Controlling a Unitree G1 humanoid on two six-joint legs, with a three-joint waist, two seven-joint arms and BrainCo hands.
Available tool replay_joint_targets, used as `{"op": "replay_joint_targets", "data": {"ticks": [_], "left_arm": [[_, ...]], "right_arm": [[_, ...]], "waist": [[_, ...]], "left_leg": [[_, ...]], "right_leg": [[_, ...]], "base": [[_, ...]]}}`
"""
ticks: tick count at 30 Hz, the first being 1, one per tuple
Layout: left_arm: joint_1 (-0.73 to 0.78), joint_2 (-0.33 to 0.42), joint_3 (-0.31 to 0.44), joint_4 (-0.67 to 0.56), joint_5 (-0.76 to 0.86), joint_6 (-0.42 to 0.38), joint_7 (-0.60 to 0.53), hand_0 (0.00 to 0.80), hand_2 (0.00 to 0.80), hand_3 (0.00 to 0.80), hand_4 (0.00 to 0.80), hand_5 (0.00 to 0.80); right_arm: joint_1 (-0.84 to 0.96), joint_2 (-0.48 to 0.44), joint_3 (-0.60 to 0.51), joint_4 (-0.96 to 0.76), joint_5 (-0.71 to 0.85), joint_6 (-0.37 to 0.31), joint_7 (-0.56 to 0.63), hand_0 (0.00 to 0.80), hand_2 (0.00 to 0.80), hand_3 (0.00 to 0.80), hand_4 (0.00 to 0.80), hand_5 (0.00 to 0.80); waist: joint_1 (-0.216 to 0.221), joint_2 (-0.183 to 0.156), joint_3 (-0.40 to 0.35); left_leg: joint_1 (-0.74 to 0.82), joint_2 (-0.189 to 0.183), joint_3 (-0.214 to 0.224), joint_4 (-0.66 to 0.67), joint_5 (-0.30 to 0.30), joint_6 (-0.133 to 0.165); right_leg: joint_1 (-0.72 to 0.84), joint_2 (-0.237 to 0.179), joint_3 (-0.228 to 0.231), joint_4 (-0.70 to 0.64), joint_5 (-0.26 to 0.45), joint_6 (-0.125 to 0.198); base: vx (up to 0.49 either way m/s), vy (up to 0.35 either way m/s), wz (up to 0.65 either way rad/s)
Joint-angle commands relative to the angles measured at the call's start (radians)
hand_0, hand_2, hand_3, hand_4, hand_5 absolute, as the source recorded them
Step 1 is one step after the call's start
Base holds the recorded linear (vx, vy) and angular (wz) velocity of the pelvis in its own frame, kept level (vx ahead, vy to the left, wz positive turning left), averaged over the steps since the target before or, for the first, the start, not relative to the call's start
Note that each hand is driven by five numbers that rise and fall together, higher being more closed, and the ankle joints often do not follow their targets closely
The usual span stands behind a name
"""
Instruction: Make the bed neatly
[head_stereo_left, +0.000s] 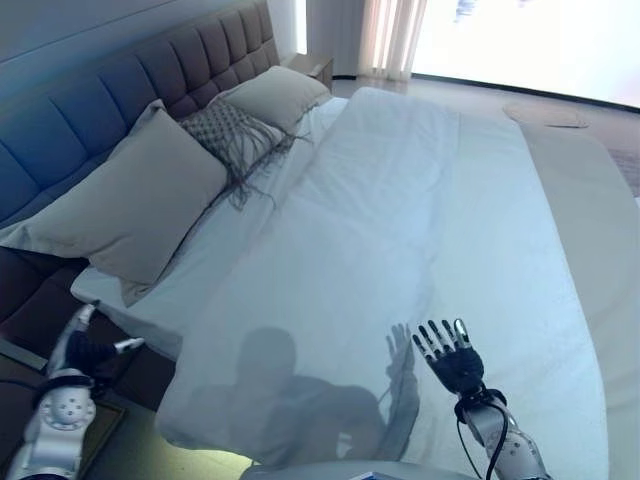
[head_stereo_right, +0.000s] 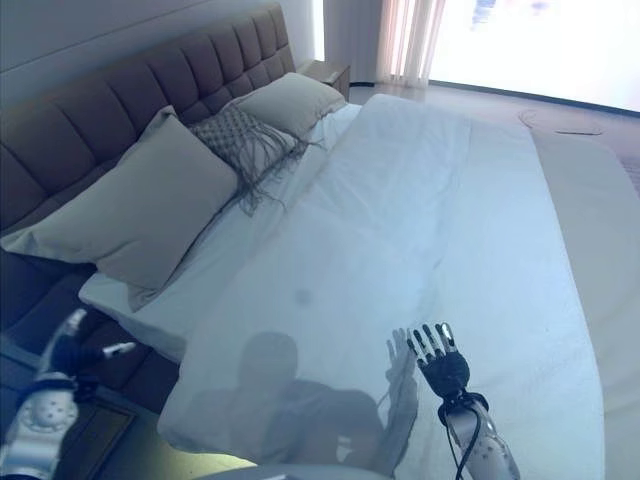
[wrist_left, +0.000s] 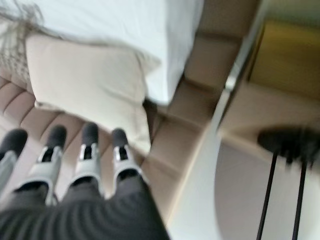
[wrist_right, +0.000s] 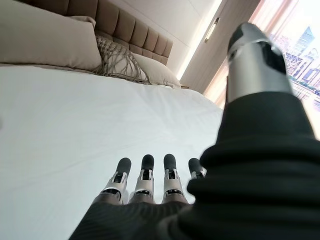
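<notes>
Starting at our left, our left hand (head_stereo_left: 88, 350) is held out past the side of the bed, about level with our right hand and well clear of the bedding; its wrist view shows the fingers (wrist_left: 85, 150) straight and holding nothing. It is moving fast past the bed's side.

Next along the headboard (head_stereo_left: 130, 75) comes the large beige pillow (head_stereo_left: 130, 205), leaning back against the padding, then the small fringed cushion (head_stereo_left: 228, 130) propped just beside it, and a second beige pillow (head_stereo_left: 275, 95) further along. They stand tidily in a row, as a made bed wants.

Across the middle lies the white duvet (head_stereo_left: 400, 220), spread flat over the mattress with only shallow creases, its near corner draping over the edge.

At our right, our right hand (head_stereo_left: 452, 355) hovers well above the duvet's near part, fingers (wrist_right: 145, 182) stretched out and spread, gripping nothing. We take that flat palm as readiness to smooth the cover. The job looks nearly finished.
</notes>
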Motion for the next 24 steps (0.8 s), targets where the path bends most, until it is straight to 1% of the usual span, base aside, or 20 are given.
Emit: {"op": "replay_joint_targets", "data": {"ticks": [1,2,5,6,8,11,13,15,18,20,22,24], "left_arm": [[-0.095,-0.048,-0.041,0.030,-0.146,-0.067,-0.024,0.000,0.000,0.000,0.000,0.000],[-0.101,-0.071,-0.059,0.024,-0.196,-0.072,-0.060,0.000,0.000,0.000,0.000,0.000],[-0.099,-0.136,-0.112,-0.033,-0.348,-0.060,-0.235,0.000,0.000,0.000,0.000,0.000],[-0.087,-0.152,-0.131,-0.060,-0.386,-0.048,-0.286,0.000,0.000,0.000,0.000,0.000],[-0.059,-0.157,-0.160,-0.109,-0.425,-0.041,-0.362,0.000,0.000,0.000,0.000,0.000],[-0.037,-0.139,-0.183,-0.151,-0.503,-0.028,-0.412,0.000,0.000,0.000,0.000,0.000],[-0.036,-0.136,-0.190,-0.148,-0.567,-0.023,-0.433,0.000,0.000,0.000,0.000,0.000],[-0.046,-0.134,-0.195,-0.154,-0.606,-0.007,-0.445,0.000,0.000,0.000,0.000,0.000],[-0.063,-0.125,-0.206,-0.154,-0.623,0.002,-0.449,0.000,0.000,0.000,0.000,0.000],[-0.077,-0.119,-0.222,-0.158,-0.632,0.013,-0.442,0.000,0.000,0.000,0.000,0.000],[-0.096,-0.120,-0.234,-0.141,-0.639,0.023,-0.443,0.000,0.000,0.000,0.000,0.000],[-0.121,-0.123,-0.248,-0.124,-0.642,0.028,-0.435,0.000,0.000,0.000,0.000,0.000]], "right_arm": [[-0.010,-0.004,-0.023,-0.038,-0.021,-0.073,0.006,0.000,0.000,0.000,0.000,0.000],[-0.003,-0.004,-0.024,-0.037,-0.025,-0.081,0.001,0.000,0.000,0.000,0.000,0.000],[0.030,0.005,-0.029,-0.029,-0.013,-0.099,0.008,0.000,0.000,0.000,0.000,0.000],[0.042,0.006,-0.034,-0.028,-0.008,-0.103,0.014,0.000,0.000,0.000,0.000,0.000],[0.051,-0.002,-0.046,-0.022,0.008,-0.107,0.021,0.000,0.000,0.000,0.000,0.000],[0.037,-0.035,-0.050,-0.018,0.034,-0.099,0.016,0.000,0.000,0.000,0.000,0.000],[0.025,-0.052,-0.046,-0.014,0.052,-0.098,0.021,0.000,0.000,0.000,0.000,0.000],[0.022,-0.054,-0.041,-0.026,0.060,-0.110,0.025,0.000,0.000,0.000,0.000,0.000],[0.030,-0.044,-0.041,-0.046,0.069,-0.129,0.030,0.000,0.000,0.000,0.000,0.000],[0.042,-0.030,-0.042,-0.064,0.079,-0.148,0.026,0.000,0.000,0.000,0.000,0.000],[0.050,-0.015,-0.035,-0.074,0.089,-0.167,0.026,0.000,0.000,0.000,0.000,0.000],[0.055,-0.003,-0.023,-0.093,0.081,-0.182,0.025,0.000,0.000,0.000,0.000,0.000]], "waist": [[0.000,-0.010,0.017],[-0.004,-0.012,0.019],[-0.015,-0.021,0.025],[-0.018,-0.024,0.029],[-0.021,-0.030,0.042],[-0.026,-0.034,0.076],[-0.030,-0.030,0.093],[-0.035,-0.032,0.101],[-0.045,-0.041,0.107],[-0.049,-0.048,0.107],[-0.054,-0.051,0.104],[-0.072,-0.050,0.105]], "left_leg": [[0.003,0.087,0.053,0.042,0.002,0.017],[0.005,0.088,0.057,0.042,0.002,0.018],[0.005,0.090,0.068,0.052,-0.006,0.021],[0.003,0.091,0.070,0.066,-0.011,0.021],[-0.011,0.092,0.062,0.124,-0.034,0.017],[-0.038,0.090,0.036,0.242,-0.084,0.011],[-0.042,0.089,0.038,0.279,-0.104,0.017],[-0.042,0.077,0.041,0.299,-0.123,0.028],[-0.042,0.046,0.050,0.331,-0.159,0.051],[-0.051,0.008,0.056,0.344,-0.183,0.076],[-0.055,-0.038,0.065,0.330,-0.195,0.102],[-0.053,-0.083,0.083,0.313,-0.206,0.125]], "right_leg": [[-0.116,-0.093,0.065,-0.009,0.175,0.053],[-0.116,-0.092,0.069,-0.009,0.176,0.053],[-0.118,-0.091,0.077,-0.009,0.179,0.054],[-0.119,-0.091,0.082,-0.006,0.180,0.054],[-0.128,-0.092,0.100,0.009,0.178,0.053],[-0.146,-0.095,0.142,0.048,0.173,0.052],[-0.147,-0.101,0.161,0.061,0.173,0.055],[-0.156,-0.123,0.177,0.076,0.178,0.069],[-0.169,-0.172,0.195,0.085,0.208,0.087],[-0.177,-0.211,0.191,0.064,0.257,0.088],[-0.211,-0.248,0.183,0.051,0.329,0.088],[-0.273,-0.273,0.204,0.065,0.421,0.088]], "base": [[0.000,0.000,0.00],[0.000,0.000,0.00],[0.002,-0.009,-0.02],[0.004,-0.027,-0.06],[0.004,-0.026,-0.08],[0.017,0.019,-0.19],[0.024,0.112,-0.39],[0.028,0.158,-0.25],[0.028,0.182,-0.20],[-0.007,0.175,-0.05],[-0.042,0.190,-0.04],[-0.068,0.210,-0.07]]}}
